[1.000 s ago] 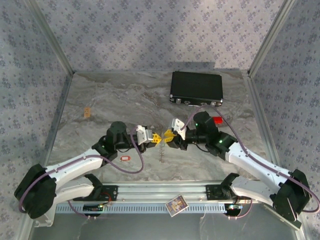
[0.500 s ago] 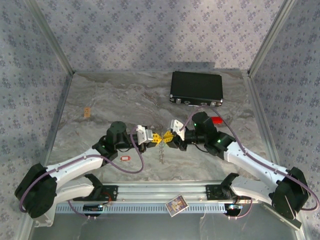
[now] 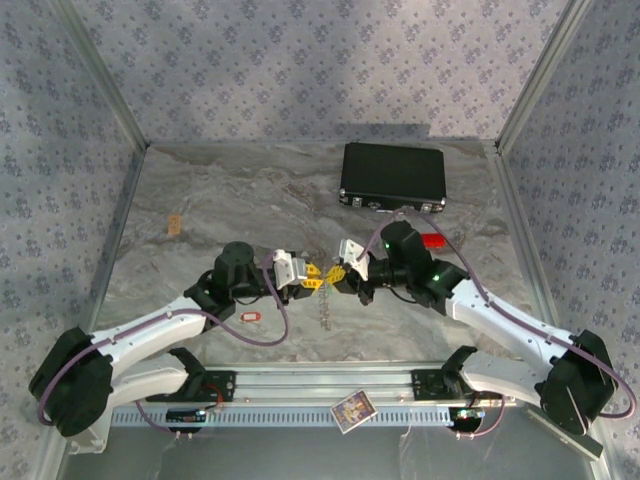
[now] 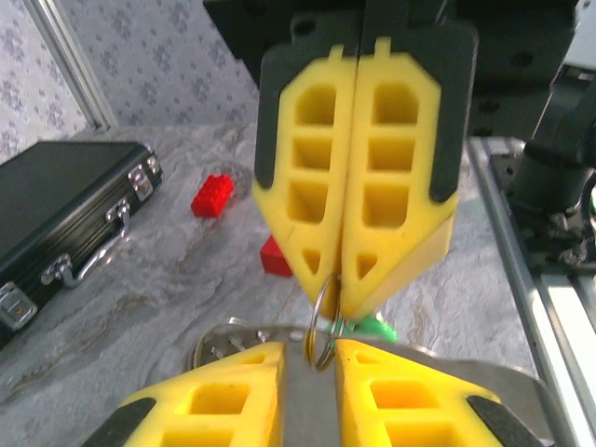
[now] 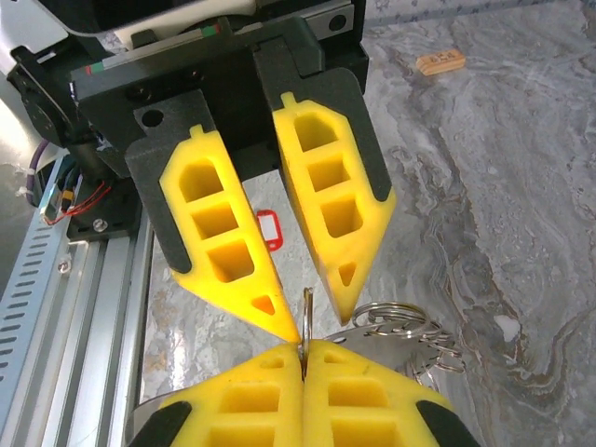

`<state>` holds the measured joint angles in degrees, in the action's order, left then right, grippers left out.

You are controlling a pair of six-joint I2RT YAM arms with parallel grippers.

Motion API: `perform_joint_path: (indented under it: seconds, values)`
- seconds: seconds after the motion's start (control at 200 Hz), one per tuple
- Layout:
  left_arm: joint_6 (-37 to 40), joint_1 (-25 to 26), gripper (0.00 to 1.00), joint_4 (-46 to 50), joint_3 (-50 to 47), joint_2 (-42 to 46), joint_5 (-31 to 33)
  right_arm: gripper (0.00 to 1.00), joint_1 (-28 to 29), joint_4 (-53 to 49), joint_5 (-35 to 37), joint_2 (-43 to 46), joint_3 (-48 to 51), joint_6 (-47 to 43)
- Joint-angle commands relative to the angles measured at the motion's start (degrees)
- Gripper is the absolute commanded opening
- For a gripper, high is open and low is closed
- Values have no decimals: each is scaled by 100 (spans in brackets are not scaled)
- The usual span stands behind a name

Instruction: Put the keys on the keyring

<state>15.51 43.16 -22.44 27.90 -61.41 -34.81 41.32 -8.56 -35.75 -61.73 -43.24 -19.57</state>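
left gripper (image 3: pixel 314 272): fingers spread with a clear gap between them, gripping nothing. it faces the right gripper tip to tip above the near middle of the table (image 3: pixel 200 190).
right gripper (image 3: pixel 336 270): fingers pressed together, pinching the keyring at their very tips.
keyring (image 4: pixel 321 315): a thin metal loop seen almost edge-on, held upright in the right gripper's tips. its free side reaches into the gap between the left fingers; i cannot tell whether it touches them.
green key (image 4: pixel 374 328): its green tag sits just behind the keyring, beside the right gripper's tips. how it hangs there is hidden.
silvery loops (image 5: pixel 402 328): a small bunch of pale rings just beside the right fingertips, close to the keyring.
pale strand (image 3: pixel 325 305): a thin line below the point where the grippers meet; hanging or lying, i cannot tell.
red key (image 3: pixel 250 317): its red-rimmed tag lies flat on the table near the left arm, beside the purple cable (image 3: pixel 262 340) and well apart from the keyring.
black case (image 3: pixel 392 178): closed, at the far right of the table.
red block (image 3: pixel 433 241): on the table beside the right arm, near the case.
tan piece (image 3: pixel 175 224): small, on the left side of the table, well apart from everything else.
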Motion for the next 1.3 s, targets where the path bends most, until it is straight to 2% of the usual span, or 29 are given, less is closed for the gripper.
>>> perform_joint_path:
  seconds: [0.0,0.165,0.445,0.635,0.79,0.864,0.964,1.029,1.164,1.299]
  values:
    - [313,17,21,850,453,199,270,0,5,-642,64,-19,-478,-381]
    - [471,24,21,1382,659,251,284,0,85,-1471,490,-288,-991,-758]
    - [495,39,20,1508,826,134,-26,0,397,-1892,810,-562,-1485,-1086]
    - [562,53,14,1737,969,94,-148,0,568,-2139,903,-764,-1788,-1260]
    - [679,50,0,2004,1058,94,-215,0,581,-2198,903,-816,-1893,-1272]
    - [708,52,0,2026,1036,135,-219,0,543,-2179,886,-771,-1864,-1166]
    - [646,52,0,1819,900,236,-198,22,417,-2013,844,-588,-1656,-882]
    - [550,45,0,1565,772,290,-189,31,334,-1808,800,-390,-1392,-710]
    - [358,50,0,1079,555,331,-187,33,272,-1390,696,-49,-896,-423]
    - [330,51,0,1024,538,327,-175,32,271,-1188,744,56,-631,-269]
